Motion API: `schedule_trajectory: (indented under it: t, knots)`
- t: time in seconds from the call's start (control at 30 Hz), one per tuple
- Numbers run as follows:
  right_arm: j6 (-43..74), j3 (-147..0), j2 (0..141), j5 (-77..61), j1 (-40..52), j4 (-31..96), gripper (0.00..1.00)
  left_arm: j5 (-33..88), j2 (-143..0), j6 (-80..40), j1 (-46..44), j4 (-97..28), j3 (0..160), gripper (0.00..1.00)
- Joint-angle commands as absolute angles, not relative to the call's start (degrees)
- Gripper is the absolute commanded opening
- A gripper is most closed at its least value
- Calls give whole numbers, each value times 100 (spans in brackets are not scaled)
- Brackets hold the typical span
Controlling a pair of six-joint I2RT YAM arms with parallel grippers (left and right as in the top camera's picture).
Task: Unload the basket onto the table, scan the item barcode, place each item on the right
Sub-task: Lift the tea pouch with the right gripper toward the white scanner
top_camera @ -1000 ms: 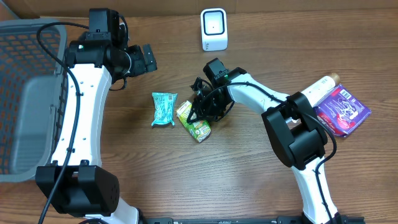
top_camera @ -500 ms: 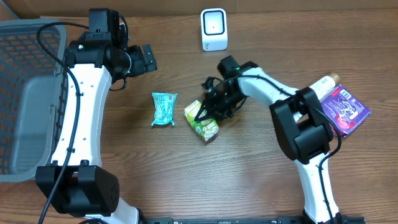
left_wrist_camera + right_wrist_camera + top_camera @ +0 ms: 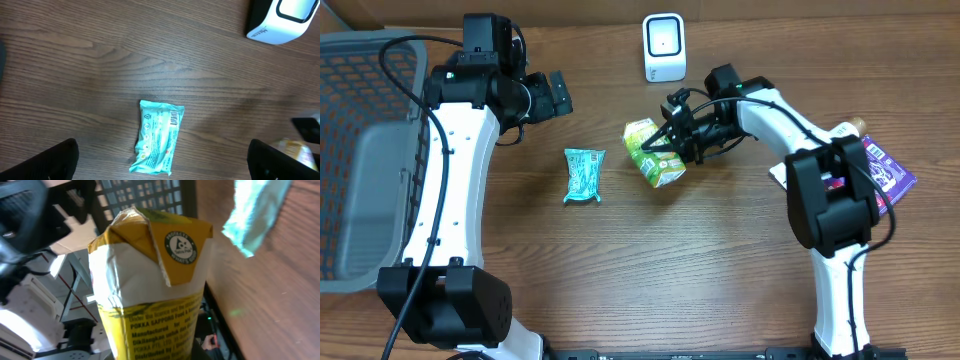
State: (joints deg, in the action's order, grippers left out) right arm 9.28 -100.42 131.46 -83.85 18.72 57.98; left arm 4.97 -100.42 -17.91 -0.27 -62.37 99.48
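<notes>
Fingers of the right gripper [image 3: 676, 140] are clamped on the yellow-green drink carton [image 3: 653, 155]. A second ago it lay tipped on the table close to the teal packet [image 3: 584, 175]; now it is nearer the white scanner [image 3: 664, 47] (though not yet facing its window). The left gripper [image 3: 548, 95] hangs spread wide, holding nothing. Presenting the barcode looks like the next step.

Front-centre bench [image 3: 700, 280] bare. Held carton [image 3: 655, 165] hangs before scanner [image 3: 664, 47], blocking front approach. Mid-left: teal packet [image 3: 584, 175]. Left edge: basket [image 3: 360, 80]. Right edge: purple pack [image 3: 882, 178].
</notes>
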Motion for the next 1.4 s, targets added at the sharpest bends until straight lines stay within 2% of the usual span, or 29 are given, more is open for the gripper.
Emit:
schedule_trajectory:
  t: [0.0,0.4,0.77,0.9,1.17,1.37]
  knots:
    - [1452,-10525,12223,-8997,1717,5778,4,541,-9966,-1841,-38,-6235,10033,100]
    - [2580,-11491,11150,-8997,1074,5437,4,541,-9966,-1841,-40,-6235,10033,100]
    - [2569,-11489,10897,-8995,993,5076,4,539,-9966,-1841,-40,-6235,10033,100]
    - [2346,-11489,10897,-8919,993,4565,4,541,-9966,-1841,-40,-6233,10033,100]
    - [2187,-11483,10899,-6261,1140,4414,4,539,-9966,-1841,-40,-6233,10033,100]
    - [1529,-11483,10899,-2847,1684,4429,4,539,-9966,-1841,-40,-6233,10033,100]
